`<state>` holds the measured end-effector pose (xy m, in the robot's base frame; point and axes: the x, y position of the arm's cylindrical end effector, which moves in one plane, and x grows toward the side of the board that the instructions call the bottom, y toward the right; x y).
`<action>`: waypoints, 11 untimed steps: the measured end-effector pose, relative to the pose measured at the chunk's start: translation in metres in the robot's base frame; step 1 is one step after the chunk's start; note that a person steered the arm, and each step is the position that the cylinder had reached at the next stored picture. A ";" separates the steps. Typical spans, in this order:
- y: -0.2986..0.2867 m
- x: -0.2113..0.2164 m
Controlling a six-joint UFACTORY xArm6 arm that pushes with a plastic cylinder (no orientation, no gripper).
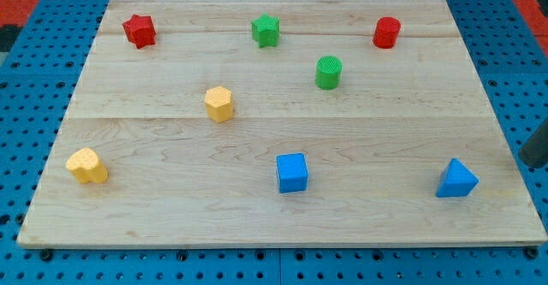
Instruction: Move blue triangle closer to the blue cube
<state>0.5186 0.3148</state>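
Observation:
The blue triangle (456,180) lies near the board's lower right corner. The blue cube (292,173) sits at the lower middle, well to the triangle's left. My rod enters at the view's right edge, and my tip (533,163) rests just off the board's right edge, to the right of the blue triangle and a little above it. The tip does not touch any block.
A red star (139,31) at the top left, a green star (266,30) at the top middle, a red cylinder (387,32) at the top right, a green cylinder (329,72), a yellow hexagon (219,103) and a yellow heart-shaped block (87,165) at the left. The wooden board (154,225) lies on blue pegboard.

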 end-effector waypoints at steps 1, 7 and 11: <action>0.000 0.000; -0.174 0.017; -0.208 0.016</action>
